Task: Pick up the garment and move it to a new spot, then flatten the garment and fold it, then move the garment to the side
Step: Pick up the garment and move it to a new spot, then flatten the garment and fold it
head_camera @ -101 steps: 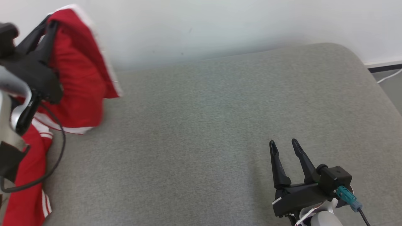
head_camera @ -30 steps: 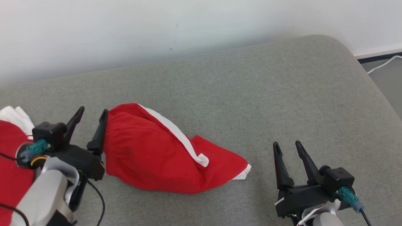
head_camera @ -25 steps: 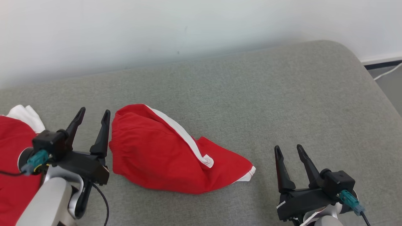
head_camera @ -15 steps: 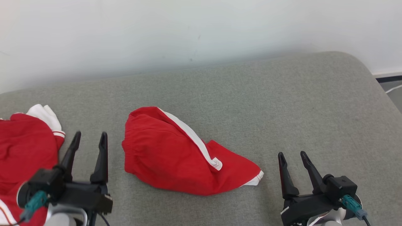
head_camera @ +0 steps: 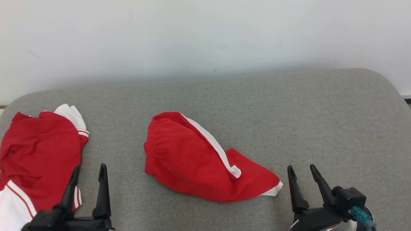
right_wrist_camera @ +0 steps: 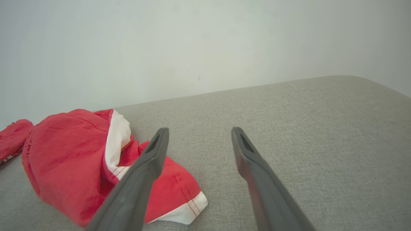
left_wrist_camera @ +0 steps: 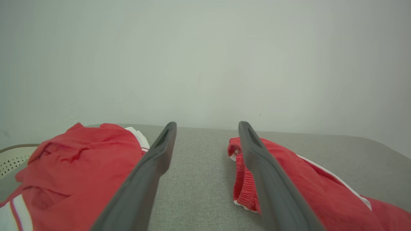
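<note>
A red garment (head_camera: 192,163) with a white side stripe lies crumpled in the middle of the grey cushion (head_camera: 289,112). Its elastic waistband faces left and its white hem points right. In the left wrist view the garment (left_wrist_camera: 308,186) lies past my right finger. The right wrist view has the garment (right_wrist_camera: 74,160) at the left, partly behind one finger. My left gripper (head_camera: 90,170) stands open at the lower left, between the two heaps of cloth and touching neither. My right gripper (head_camera: 302,170) is open just right of the hem, empty.
A second heap of red and white clothes (head_camera: 35,160) lies at the cushion's left end, also in the left wrist view (left_wrist_camera: 70,170). A pale perforated basket rim (left_wrist_camera: 13,157) shows beyond it. A white wall (head_camera: 205,38) runs behind the cushion.
The camera has turned left and tilted, so the whole scene slid right and down. My left gripper opened and drew back from the garment's waistband. The garment lies as it was dropped.
</note>
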